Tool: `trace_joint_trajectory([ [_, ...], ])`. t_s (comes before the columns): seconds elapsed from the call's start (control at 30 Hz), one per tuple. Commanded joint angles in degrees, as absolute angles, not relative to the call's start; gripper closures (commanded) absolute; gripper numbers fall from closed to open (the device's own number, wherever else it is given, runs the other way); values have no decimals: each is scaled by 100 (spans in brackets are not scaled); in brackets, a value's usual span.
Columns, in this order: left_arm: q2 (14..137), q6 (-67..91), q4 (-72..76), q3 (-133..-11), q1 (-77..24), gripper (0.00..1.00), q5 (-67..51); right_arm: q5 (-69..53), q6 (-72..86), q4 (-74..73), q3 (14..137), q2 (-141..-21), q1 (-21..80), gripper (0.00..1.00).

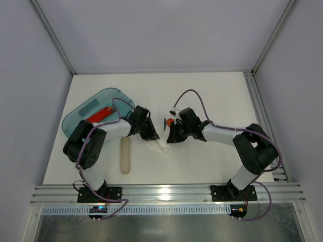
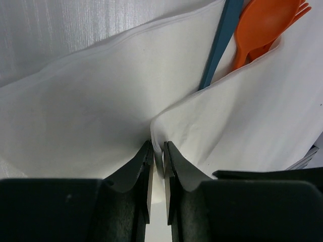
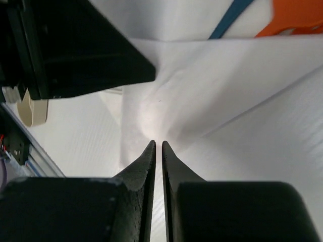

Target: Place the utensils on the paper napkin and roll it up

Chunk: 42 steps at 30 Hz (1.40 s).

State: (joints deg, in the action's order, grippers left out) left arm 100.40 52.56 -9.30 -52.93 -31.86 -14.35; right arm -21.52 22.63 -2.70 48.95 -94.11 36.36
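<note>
Paper napkin (image 1: 159, 146): mid-table, folded over on itself, lying between my two grippers. Both are at its near end.

Closest to the near edge of the table (image 1: 212, 161), left of centre: a long cream tray or case alone on bare table. Its long axis runs near-to-far. It is just beside the left arm and apart from the napkin.

Next out, the gripper tips.
- Left gripper (image 2: 158, 147): jaws drawn to a narrow slit with a napkin edge standing between them, so it is holding paper.
- Right gripper (image 3: 157, 145): jaws almost together, sheet lying smooth below the tips. It reads as shut on nothing above the napkin, as I can't see paper inside the gap.
- They come in from opposite sides, nearly nose to nose.

Beyond the tips: an orange spoon (image 2: 262, 25) bowl and a blue shaft (image 2: 218, 50) poke out of the fold's far end. The utensils' long axis therefore runs away from both grippers, near-to-far and tipped slightly right, with the heads at the far end.

My judgement on what the coming move turns on: the roll must travel across that axis, sideways, not along it. Both arms are about equally near, and only the left has a hold.

Farthest, toward the far-left corner: teal tray (image 1: 75, 118) with a red piece (image 1: 101, 114) in it, well apart from the napkin.
</note>
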Motion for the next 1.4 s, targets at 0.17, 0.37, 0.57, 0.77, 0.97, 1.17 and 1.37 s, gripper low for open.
trace_joint_trajectory([
  [0.17,10213,5186,-879,-5124,-3208,82,-1327,-2945,2224,317,4781,-9465,3990,90],
  [0.37,10160,5142,-888,-5071,-3208,81,-1283,-2891,2145,264,4667,-9931,3990,90],
  [0.57,10178,5115,-905,-5071,-3208,81,-1257,-2901,2083,282,4562,-9888,3999,90],
  [0.77,10151,5063,-940,-5063,-3208,81,-1231,-2891,2030,35,4711,-9528,3999,90],
  [0.97,10142,5063,-923,-5010,-3208,81,-1213,-3181,2214,333,4588,-9580,4017,90],
  [1.17,10108,5054,-931,-4940,-3217,81,-1230,-3183,2391,633,4368,-9878,4069,90],
  [1.37,9941,5097,-967,-4834,-3243,81,-1152,-2629,2294,36,4517,-9818,4061,90],
])
